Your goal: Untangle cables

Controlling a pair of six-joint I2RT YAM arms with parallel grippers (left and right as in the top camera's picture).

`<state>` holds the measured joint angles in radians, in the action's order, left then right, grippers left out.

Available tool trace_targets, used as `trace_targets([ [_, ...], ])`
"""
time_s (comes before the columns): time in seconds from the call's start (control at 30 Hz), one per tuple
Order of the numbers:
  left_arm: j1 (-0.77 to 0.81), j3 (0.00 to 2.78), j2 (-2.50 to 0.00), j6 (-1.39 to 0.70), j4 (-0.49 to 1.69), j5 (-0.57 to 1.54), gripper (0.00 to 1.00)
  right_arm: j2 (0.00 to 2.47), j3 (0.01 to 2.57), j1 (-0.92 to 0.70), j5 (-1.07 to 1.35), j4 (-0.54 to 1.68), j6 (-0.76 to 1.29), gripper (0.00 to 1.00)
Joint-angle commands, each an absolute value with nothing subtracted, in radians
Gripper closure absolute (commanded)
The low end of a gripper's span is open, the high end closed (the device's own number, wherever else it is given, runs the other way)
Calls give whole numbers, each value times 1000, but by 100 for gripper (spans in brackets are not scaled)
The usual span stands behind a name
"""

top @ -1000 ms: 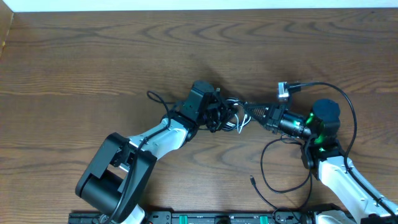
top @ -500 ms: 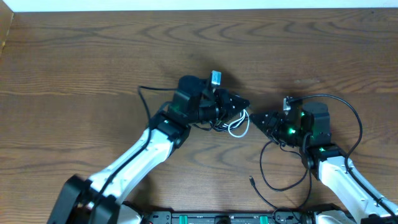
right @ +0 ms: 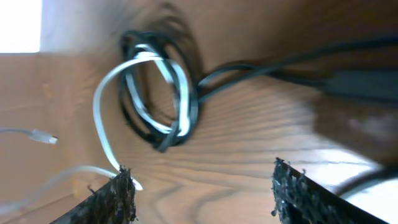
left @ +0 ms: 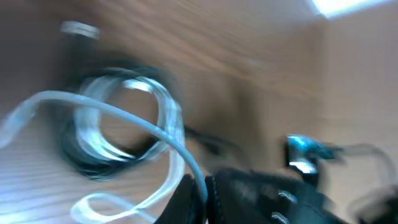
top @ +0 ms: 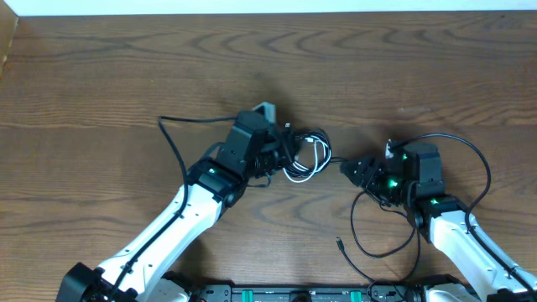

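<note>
**Overhead.** Cables [top: 306,149]: black and white loops, bunched mid-counter [top: 126,67] between the two arms. Left claw [top: 284,153]: well above the bunch's left edge. Right claw [top: 351,169]: just beside the bunch, not touching. One thin black cord [top: 353,222] lies apart by the right arm.

**Left wrist.** Blurred. Claw together, with the white cord [left: 168,124] running into its tips, apparently pinched.

**Right wrist.** Claw fingers apart, nothing between them. Ahead of them, the white cord threads through the black coils.

**Risk.** Pulling the white cord alone would likely drag the whole bunch or cinch its loops, since nothing anchors the far side.
</note>
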<state>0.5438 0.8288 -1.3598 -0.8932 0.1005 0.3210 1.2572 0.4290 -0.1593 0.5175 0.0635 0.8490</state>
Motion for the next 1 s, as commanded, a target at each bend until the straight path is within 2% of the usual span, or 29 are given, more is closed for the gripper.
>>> trace_targets([
  [0.0, 510, 834, -1359, -869, 108, 114, 92, 1248, 432, -165, 442, 88, 813, 28],
  [0.13, 460, 834, -1359, -868, 82, 46, 92, 1248, 432, -165, 432, 95, 813, 26],
  [0.3, 395, 834, -1359, -869, 86, -246, 92, 1248, 432, -181, 432, 102, 813, 26],
  [0.33, 383, 834, -1359, -869, 85, -286, 85, 1248, 432, -191, 431, 101, 813, 25],
  [0.37, 370, 834, -1359, -869, 86, -302, 58, 1248, 432, -199, 427, 101, 813, 25],
  [0.4, 358, 834, -1359, -869, 87, -300, 25, 1248, 432, -209, 419, 99, 813, 25],
  [0.43, 346, 834, -1359, -870, 97, -292, 3, 1248, 432, -220, 408, 98, 812, 25],
  [0.57, 329, 834, -1359, -903, 218, -249, 3, 1248, 432, -279, 313, 97, 806, 26],
  [0.73, 329, 834, -1359, -1130, 434, -161, 3, 1254, 432, -372, 131, 43, 777, 25],
  [0.9, 332, 834, -1359, -1082, 448, 23, 2, 1296, 432, -467, -17, -76, 701, 25],
  [0.97, 335, 834, -1359, -1047, 448, 42, 3, 1330, 433, -495, -24, -121, 706, 31],
])
